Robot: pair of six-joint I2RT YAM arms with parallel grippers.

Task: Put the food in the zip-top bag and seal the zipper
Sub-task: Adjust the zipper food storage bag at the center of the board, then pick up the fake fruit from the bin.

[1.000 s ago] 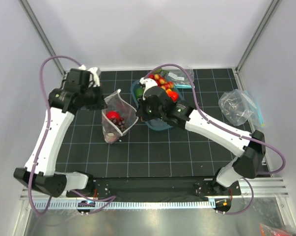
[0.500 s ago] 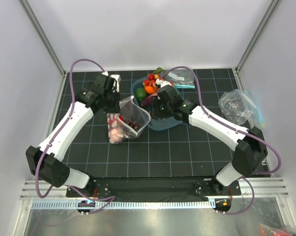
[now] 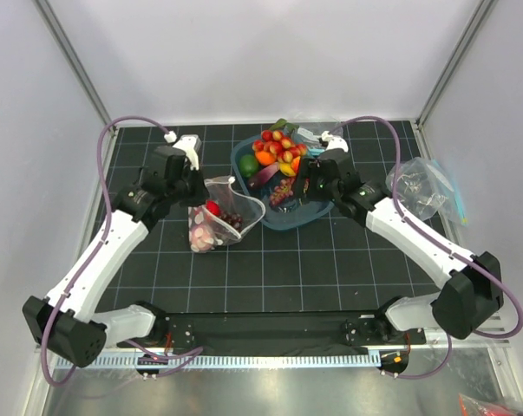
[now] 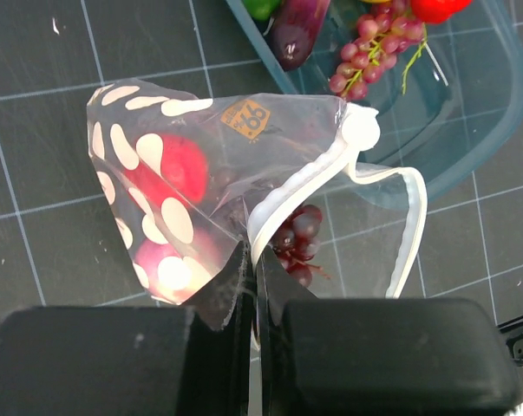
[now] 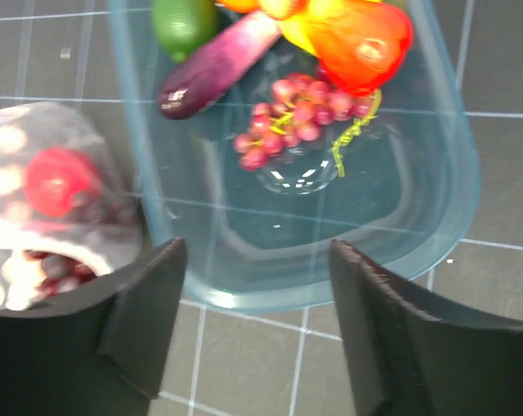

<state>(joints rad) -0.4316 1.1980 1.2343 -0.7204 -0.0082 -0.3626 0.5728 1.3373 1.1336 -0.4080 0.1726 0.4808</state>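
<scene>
The left gripper (image 4: pixel 254 299) is clamped shut on the near edge of the bag (image 4: pixel 200 156), pinching the film right where the zipper (image 4: pixel 317 178) begins. The bag stands just left of the tray (image 5: pixel 434 199), its far corner against the tray's rim. Inside it are the tomato (image 4: pixel 181 169), the grapes (image 4: pixel 297 232) close behind the zipper, and a pale pink lump low down that looks like the onion (image 4: pixel 166 269).

From the pinch the zipper runs away toward the tray, and its two white strips gape apart into a loop, so the mouth faces the tray and is unsealed. An orange label (image 4: pixel 246 118) sits on the film near the tray side. It carries two round figures, perhaps "66", with small print above them too fine to read.

The right gripper (image 5: pixel 257 334) hangs over the tray's near wall with its fingers spread wide and nothing between them. The bag lies to its left, just beside it. As the free hand and the one facing the mouth, it seems the one to pick the next food from the tray.

In the tray lie a loose bunch (image 5: pixel 287 117) and an eggplant (image 5: pixel 213 74), with more bright fruit at the far end. Right of the tray and well apart lies a plain bag (image 3: pixel 417 186).
</scene>
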